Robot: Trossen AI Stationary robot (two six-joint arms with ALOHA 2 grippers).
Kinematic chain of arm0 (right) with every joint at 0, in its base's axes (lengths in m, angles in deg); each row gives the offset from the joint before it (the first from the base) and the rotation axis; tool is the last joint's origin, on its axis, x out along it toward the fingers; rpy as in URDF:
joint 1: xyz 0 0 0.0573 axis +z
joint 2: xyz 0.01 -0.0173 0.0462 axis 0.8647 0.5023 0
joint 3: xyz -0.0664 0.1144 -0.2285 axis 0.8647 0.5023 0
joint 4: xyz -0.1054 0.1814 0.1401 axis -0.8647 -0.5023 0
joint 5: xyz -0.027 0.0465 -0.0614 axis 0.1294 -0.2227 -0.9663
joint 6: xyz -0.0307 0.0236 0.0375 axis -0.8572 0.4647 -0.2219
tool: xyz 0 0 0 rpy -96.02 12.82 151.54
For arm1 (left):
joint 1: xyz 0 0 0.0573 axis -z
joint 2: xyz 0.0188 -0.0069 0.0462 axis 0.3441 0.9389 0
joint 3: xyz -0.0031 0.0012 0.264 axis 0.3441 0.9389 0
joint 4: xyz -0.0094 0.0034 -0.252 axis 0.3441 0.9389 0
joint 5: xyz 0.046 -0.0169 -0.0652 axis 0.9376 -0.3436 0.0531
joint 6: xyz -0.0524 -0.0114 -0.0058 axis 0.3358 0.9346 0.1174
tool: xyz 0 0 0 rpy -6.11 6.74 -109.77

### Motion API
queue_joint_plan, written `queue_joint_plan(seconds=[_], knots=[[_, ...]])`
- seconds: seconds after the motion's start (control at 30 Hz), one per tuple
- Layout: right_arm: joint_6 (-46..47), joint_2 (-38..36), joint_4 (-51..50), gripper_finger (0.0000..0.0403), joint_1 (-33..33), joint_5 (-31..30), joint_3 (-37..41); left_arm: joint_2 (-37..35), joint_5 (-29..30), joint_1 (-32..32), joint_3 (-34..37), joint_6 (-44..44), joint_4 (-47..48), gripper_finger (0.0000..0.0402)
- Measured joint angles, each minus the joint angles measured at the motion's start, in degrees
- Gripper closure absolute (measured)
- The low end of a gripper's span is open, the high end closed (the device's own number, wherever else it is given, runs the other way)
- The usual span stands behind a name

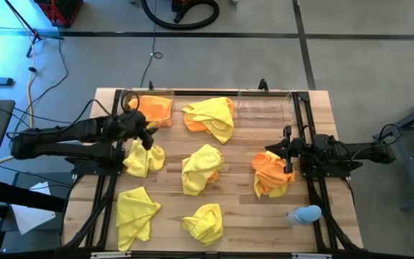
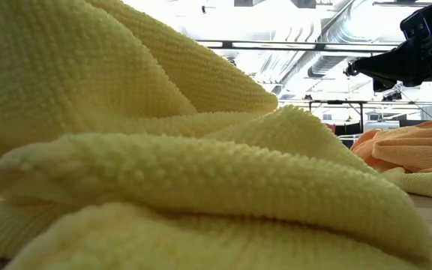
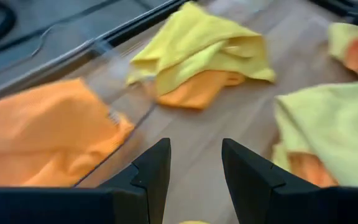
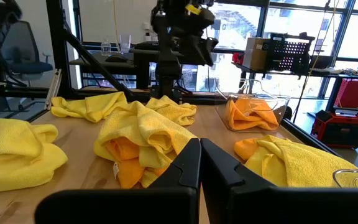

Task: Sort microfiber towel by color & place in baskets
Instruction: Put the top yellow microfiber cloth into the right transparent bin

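The left gripper (image 1: 148, 137) hangs with parted, empty fingers just beside the left basket (image 1: 149, 106), which holds an orange towel (image 1: 153, 109). The right gripper (image 1: 287, 151), clenched shut, rests beside another orange towel (image 1: 270, 175). Yellow towels (image 1: 202, 167) lie scattered between them.

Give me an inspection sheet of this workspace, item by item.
Surface: wooden table, partly covered.
Job's things: orange towel in the left basket; right basket empty; yellow towels and orange towels loose.
Clutter: pale blue object.
Grippers: left gripper open, empty, beside the left basket; right gripper shut, empty.
Cables: black cables on the floor.
Surroundings: windows, desks.
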Motion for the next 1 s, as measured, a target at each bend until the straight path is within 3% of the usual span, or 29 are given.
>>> queue_joint_plan(seconds=[0.17, 0.33, 0.47, 0.73, 0.87, 1.0], knots=[[0.0, 0.0, 0.0, 0.0402, 0.0, 0.0, 0.0, -1.5, 0.2, 9.0, 0.0, -1.6, 0.1, 0.0271], [0.0, 0.0, 0.0, 0.0402, 0.0, 0.0, 0.0, -1.5, 8.0, 16.6, 2.6, -1.4, -1.8, 0.0271], [0.0, 0.0, 0.0, 0.0402, 0.0, 0.0, 0.0, -1.5, 9.7, 20.7, 6.1, -1.1, -4.4, 0.0271], [4.3, 0.0, 0.0, 0.0402, 0.0, -0.2, 0.0, -1.5, 10.6, 24.5, 8.5, -3.5, -5.9, 0.0271], [13.8, 0.5, 2.0, 0.0402, 0.0, -7.4, 0.0, -1.5, 10.6, 24.5, 8.5, -4.2, -5.8, 0.0271], [11.9, 4.9, 10.3, 0.0402, 0.3, -8.1, 0.0, -1.5, 9.8, 24.5, 8.5, -5.7, -5.7, 0.0271]])
